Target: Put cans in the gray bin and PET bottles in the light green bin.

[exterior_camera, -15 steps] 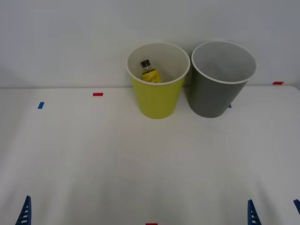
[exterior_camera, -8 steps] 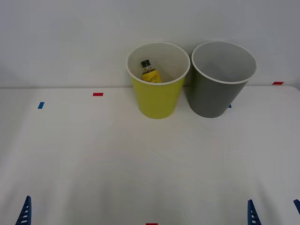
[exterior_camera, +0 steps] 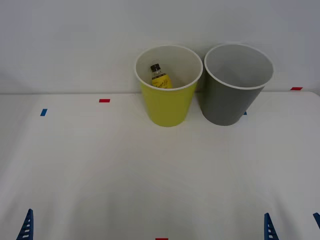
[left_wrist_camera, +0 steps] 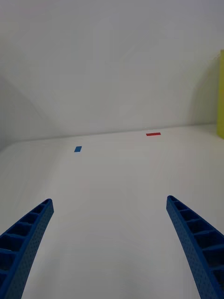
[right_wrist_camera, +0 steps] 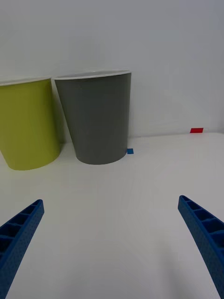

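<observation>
So the big white table [exterior_camera: 150, 175] takes up most of what's in front of me, with a few red and blue tape markers [exterior_camera: 104, 100] stuck on it, probably as placement guides. At the far edge, against the wall, two tall tapered round plastic bins sit just beside each other, I'd guess so either arm can reach both: the dark-gray bin with the pale rim [exterior_camera: 232, 95] on the robot's right, which looks empty as far as I can see in, and the yellow-green bin with the white rim [exterior_camera: 168, 102] to its left. Inside the green one a small clear plastic bottle of yellowish drink, yellow label, black cap [exterior_camera: 159, 76], leans tilted against the wall, so that part looks done. No cans anywhere. The right gripper [right_wrist_camera: 112, 243] and left gripper [left_wrist_camera: 109, 243] both hang back at the near edge, ribbed blue fingers spread wide, holding nothing, looks parked to me.
</observation>
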Available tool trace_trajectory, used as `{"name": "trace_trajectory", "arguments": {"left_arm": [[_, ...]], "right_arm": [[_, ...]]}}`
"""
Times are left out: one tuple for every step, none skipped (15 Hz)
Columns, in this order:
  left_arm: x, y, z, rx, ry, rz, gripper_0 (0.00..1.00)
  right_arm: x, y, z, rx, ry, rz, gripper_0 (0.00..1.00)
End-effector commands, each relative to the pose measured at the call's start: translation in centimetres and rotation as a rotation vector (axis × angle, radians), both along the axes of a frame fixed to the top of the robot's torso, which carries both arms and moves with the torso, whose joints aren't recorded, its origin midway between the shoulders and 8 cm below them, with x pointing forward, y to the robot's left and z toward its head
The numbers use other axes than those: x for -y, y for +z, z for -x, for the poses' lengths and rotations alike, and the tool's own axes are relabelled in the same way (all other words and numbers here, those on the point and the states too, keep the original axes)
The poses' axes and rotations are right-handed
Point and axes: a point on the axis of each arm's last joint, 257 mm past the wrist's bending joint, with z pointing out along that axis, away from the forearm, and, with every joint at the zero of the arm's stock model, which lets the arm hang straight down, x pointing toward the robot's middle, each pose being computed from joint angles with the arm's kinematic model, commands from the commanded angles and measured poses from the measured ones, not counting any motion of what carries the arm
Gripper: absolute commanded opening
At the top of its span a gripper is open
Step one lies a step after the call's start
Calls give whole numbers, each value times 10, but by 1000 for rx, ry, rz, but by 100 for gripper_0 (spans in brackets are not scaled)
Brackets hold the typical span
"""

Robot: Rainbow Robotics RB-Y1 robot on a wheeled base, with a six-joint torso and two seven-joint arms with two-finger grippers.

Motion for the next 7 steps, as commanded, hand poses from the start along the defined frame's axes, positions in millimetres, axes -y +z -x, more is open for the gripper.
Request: {"name": "trace_trajectory", "arguments": {"left_arm": [[0, 0, 0, 0, 0, 0, 82], [0, 0, 0, 0, 0, 0, 82], [0, 0, 0, 0, 0, 0, 82], [0, 0, 0, 0, 0, 0, 82], [0, 0, 0, 0, 0, 0, 82], [0, 0, 0, 0, 0, 0, 82], [0, 0, 0, 0, 0, 0, 82]], "right_arm": [[0, 0, 0, 0, 0, 0, 100], [0, 0, 0, 0, 0, 0, 100], [0, 0, 0, 0, 0, 0, 100], [0, 0, 0, 0, 0, 0, 100], [0, 0, 0, 0, 0, 0, 100], [0, 0, 0, 0, 0, 0, 100], [0, 0, 0, 0, 0, 0, 100]]}}
